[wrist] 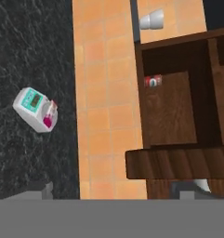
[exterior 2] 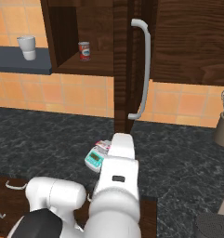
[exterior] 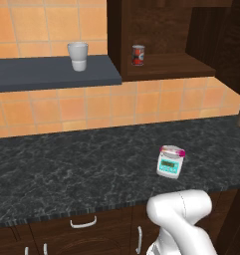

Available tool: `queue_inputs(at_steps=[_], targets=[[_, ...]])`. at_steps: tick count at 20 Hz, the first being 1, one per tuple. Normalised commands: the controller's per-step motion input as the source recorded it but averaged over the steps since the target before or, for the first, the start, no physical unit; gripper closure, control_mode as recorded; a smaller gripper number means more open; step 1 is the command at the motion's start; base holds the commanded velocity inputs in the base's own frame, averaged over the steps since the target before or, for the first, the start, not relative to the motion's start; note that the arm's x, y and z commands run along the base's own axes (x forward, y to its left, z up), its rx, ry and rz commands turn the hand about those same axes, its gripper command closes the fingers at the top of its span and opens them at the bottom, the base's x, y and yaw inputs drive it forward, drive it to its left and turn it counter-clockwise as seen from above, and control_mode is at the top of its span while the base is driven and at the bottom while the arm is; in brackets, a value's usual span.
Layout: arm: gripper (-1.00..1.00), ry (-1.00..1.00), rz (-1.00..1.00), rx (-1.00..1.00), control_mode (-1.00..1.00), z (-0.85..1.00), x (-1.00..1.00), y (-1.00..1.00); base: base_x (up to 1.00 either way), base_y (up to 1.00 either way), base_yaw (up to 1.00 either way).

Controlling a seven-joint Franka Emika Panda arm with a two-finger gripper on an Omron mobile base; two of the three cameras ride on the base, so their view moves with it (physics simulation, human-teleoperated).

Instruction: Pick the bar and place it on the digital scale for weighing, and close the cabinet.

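Dark brown wall cabinet (exterior 2: pixel 127 65), door swung open edge-on, silver handle (exterior 2: pixel 143 69) facing out; red-labelled can (exterior: pixel 138 55) on its shelf. Black marbled counter (exterior: pixel 66 169) bearing digital scale (exterior: pixel 170 162), with pink-and-white bar (exterior: pixel 173 150) resting on its top plate. White cup (exterior: pixel 77 56) on grey shelf (exterior: pixel 42 72); pincer open.

Even, flat rendered light, sharp throughout.
The dark brown wooden wall cabinet (exterior 2: pixel 99 32) interior is dim; the black marbled stone counter (exterior: pixel 66 169) shows no glare.
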Motion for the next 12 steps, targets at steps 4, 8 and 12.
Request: queue_inputs(at_steps=[4, 8, 12], targets=[[-1.00, -0.13, 0.03, 0.01, -1.00, -0.14, 0.31, -0.83, 0.00, 0.00, 0.00], [-1.00, -0.37, 0.17, 0.03, -1.00, 0.00, 0.80, -0.34, 0.00, 0.00, 0.00], [-1.00, -0.37, 0.17, 0.04, -1.00, -0.06, 1.00, -0.03, 0.00, 0.00, 0.00]])
